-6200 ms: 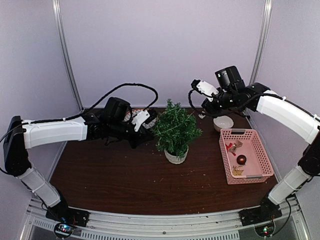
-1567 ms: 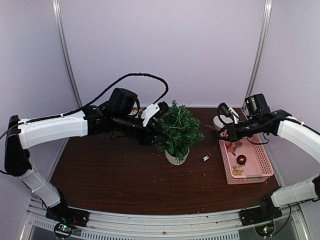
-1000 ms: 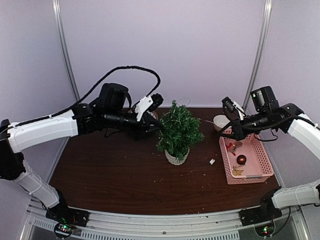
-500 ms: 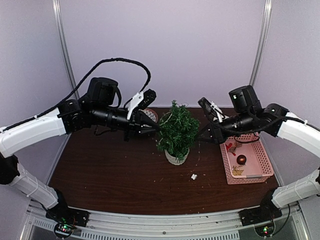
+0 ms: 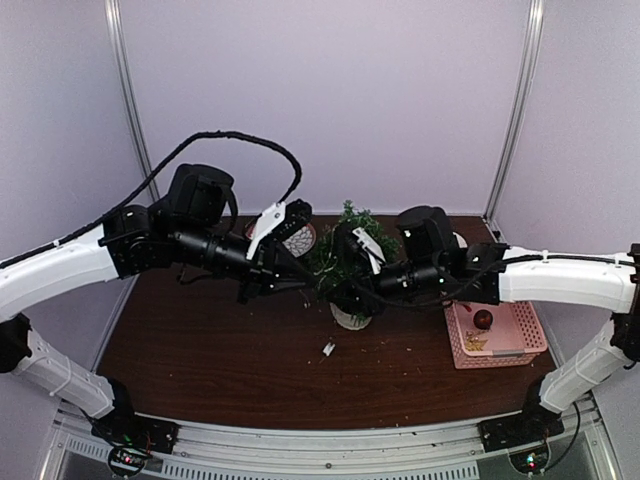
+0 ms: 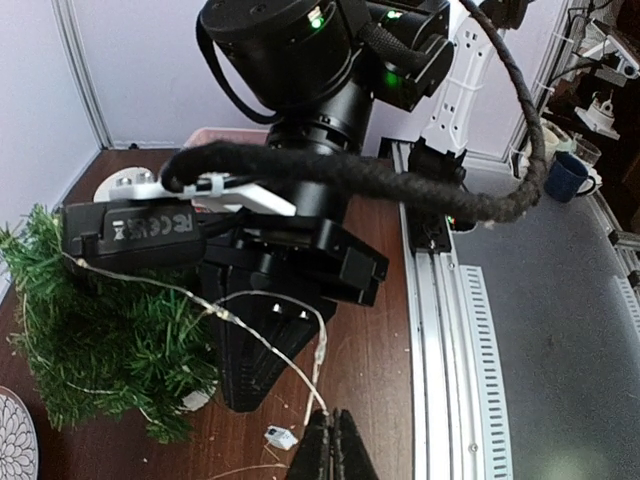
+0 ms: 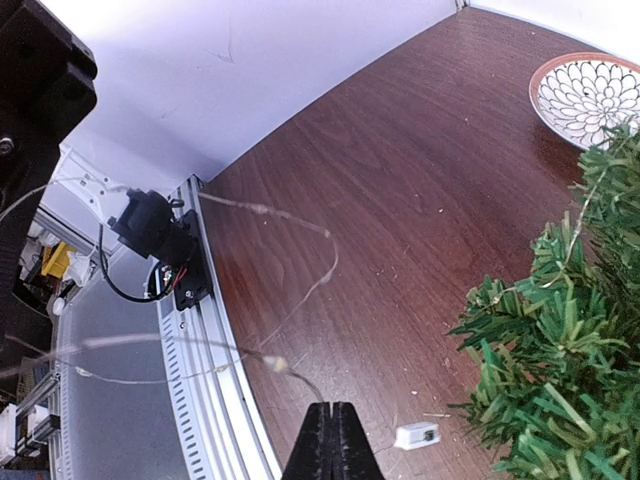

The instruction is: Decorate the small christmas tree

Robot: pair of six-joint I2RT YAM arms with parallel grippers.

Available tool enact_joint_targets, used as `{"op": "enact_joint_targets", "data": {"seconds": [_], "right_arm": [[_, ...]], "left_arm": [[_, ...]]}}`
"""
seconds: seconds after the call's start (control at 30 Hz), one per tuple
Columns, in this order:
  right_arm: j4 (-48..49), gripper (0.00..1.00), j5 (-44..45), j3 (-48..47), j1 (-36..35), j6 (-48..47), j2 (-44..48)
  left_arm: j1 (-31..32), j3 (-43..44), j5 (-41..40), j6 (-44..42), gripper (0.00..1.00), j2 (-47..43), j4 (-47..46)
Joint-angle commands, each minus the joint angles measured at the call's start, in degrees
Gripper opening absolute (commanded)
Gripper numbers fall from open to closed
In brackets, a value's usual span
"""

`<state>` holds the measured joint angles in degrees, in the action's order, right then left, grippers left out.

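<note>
**Top external view: right arm swings across**

Right gripper (image 7: pixel 330 436) comes in from the right and now sits at the small bushy dark-green christmas tree (image 5: pixel 330 255), frame centre. It and the left gripper (image 6: pixel 331 440) both pinch the thin wire light string (image 7: pixel 272 364); wrapping looks underway.

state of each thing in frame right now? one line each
left gripper: shut on light string
right gripper: shut on light string
light string: slack, partly draped on the tree
small christmas tree: upright in its white pot
white plug: loose on the table
pink basket: upright, red ball inside
patterned plate: flat on the table
</note>
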<state>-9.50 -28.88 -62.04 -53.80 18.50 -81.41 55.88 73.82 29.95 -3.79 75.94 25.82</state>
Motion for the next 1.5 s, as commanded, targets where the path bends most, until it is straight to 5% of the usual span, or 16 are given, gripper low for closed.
{"op": "enact_joint_targets", "data": {"seconds": [0.0,0.07,0.23,0.37,0.57,0.67,0.83,1.03,1.47], "right_arm": [[13.55,0.01,2.29,3.83,-1.50,0.65,-0.36],[16.74,0.01,2.22,5.96,-1.97,-0.36,0.11],[19.10,0.02,0.80,7.34,-2.10,-3.96,0.27],[19.56,0.02,-0.79,7.05,-2.10,-5.06,-0.77],[20.93,0.02,-2.68,8.07,-2.10,-4.18,-0.13],[21.37,0.02,-2.69,8.75,-2.10,-4.24,0.28],[21.67,0.03,-2.93,8.86,-2.10,-3.88,0.37],[22.20,0.04,-3.45,7.90,-2.10,-4.08,-0.73],[21.69,0.05,-2.81,3.77,-2.72,-4.53,-4.21]], "left_arm": [[0.96,-2.38,-2.66,-1.03,0.15,-2.44,1.88],[0.99,-3.11,-3.46,0.25,0.30,-3.86,1.62],[0.90,-6.99,-6.81,5.26,0.48,-10.78,-3.56],[0.28,-8.02,-12.17,7.78,0.49,-14.83,-1.42],[-10.45,-21.77,-20.15,16.68,0.35,-27.10,-6.56],[-14.01,-27.83,-20.57,16.66,0.38,-30.79,-9.91],[-14.13,-27.77,-12.29,13.22,0.43,-26.57,-8.91],[-11.89,-25.97,-0.91,19.54,0.39,-17.32,-22.66],[-5.17,-22.74,-4.47,25.50,0.49,-7.53,-38.23]]}}
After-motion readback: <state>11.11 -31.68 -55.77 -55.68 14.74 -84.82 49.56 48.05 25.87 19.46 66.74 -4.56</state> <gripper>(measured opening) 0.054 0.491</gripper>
